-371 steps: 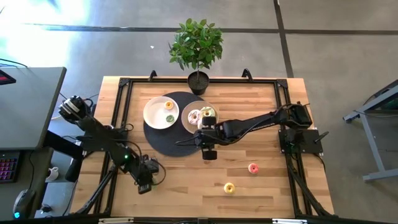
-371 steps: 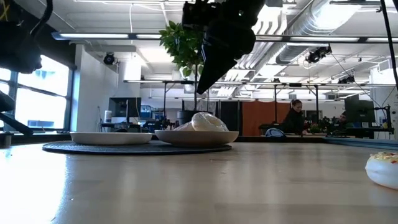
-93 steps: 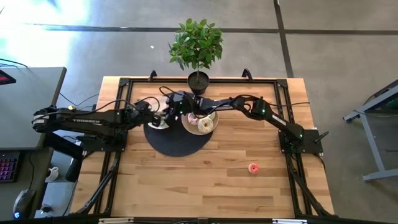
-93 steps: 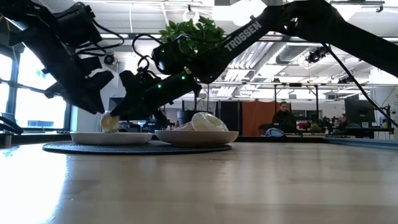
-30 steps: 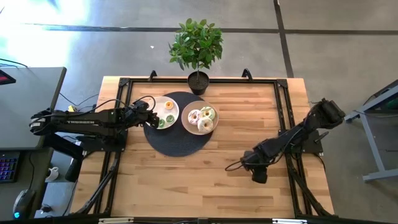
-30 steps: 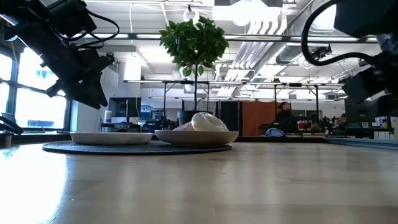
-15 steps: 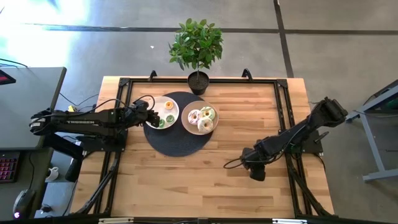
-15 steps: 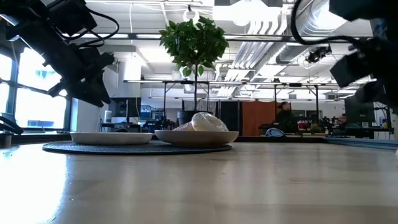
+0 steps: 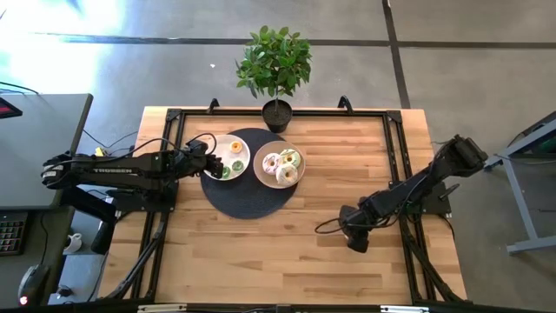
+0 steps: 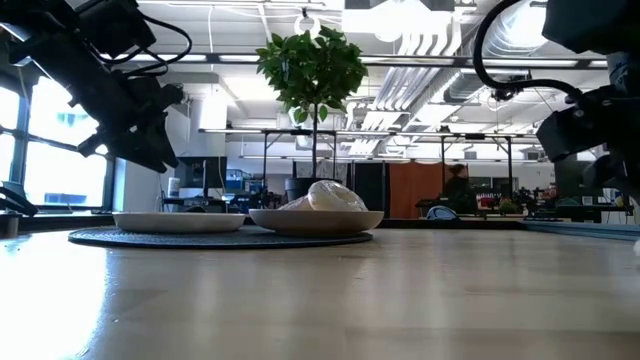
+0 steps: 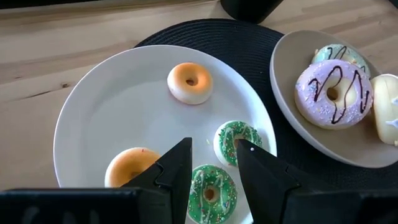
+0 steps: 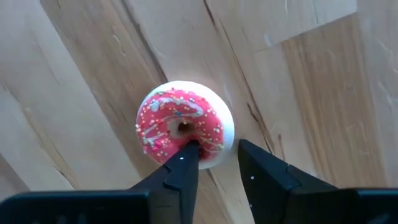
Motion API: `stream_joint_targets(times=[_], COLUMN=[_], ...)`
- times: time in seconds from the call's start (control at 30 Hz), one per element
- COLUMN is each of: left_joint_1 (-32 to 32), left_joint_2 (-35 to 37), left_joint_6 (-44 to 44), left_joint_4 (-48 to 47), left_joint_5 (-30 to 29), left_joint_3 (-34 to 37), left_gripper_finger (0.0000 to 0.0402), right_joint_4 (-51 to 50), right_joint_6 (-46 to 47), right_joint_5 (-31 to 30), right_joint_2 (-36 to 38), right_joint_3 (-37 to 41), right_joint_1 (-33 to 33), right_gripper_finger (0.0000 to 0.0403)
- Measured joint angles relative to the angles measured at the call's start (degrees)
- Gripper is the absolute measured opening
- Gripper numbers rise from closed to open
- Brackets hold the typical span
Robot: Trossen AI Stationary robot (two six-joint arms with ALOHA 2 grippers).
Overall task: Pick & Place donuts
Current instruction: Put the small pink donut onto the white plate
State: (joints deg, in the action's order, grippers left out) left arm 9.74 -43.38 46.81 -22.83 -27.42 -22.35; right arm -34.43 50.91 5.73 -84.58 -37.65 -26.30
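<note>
Pale wooden tabletop [image 9: 287,252], right near side: the right gripper [image 12: 214,163], fingers apart, straddles the rim of a small red-iced sprinkled ring donut [image 12: 184,123], likely light, rigid and slick, while the left gripper [image 11: 212,163] hovers open over the white plate [image 11: 118,118].

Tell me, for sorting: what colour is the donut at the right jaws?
Pink-red icing with sprinkles on a white base; right wrist view.

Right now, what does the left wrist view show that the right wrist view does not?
Only the left wrist view shows the round white plate with two tiny orange-iced ring donuts and two tiny green-iced ones, plus the beige plate of larger donuts. Only the right wrist view shows the tiny pink sprinkled ring donut; the right pincer is open around its rim. Both show the wooden table.
</note>
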Motion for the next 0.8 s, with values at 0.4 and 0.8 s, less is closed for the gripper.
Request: stream_joint_targets(times=[0.4, 0.8], left_joint_1=[0.0, 0.0], left_joint_2=[0.0, 0.0], left_joint_6=[-2.7, -3.5], left_joint_4=[0.0, 1.3], left_joint_5=[0.6, 1.1], left_joint_3=[0.0, 0.0], left_gripper_finger=[0.0127, 0.0127], right_joint_4=[3.2, 49.5], right_joint_6=[4.4, -13.0], right_joint_5=[0.3, -35.6], right_joint_2=[-0.2, -0.3], right_joint_3=[-0.5, -3.1], right_joint_1=[0.2, 7.6], right_gripper_finger=[0.0026, 0.0012])
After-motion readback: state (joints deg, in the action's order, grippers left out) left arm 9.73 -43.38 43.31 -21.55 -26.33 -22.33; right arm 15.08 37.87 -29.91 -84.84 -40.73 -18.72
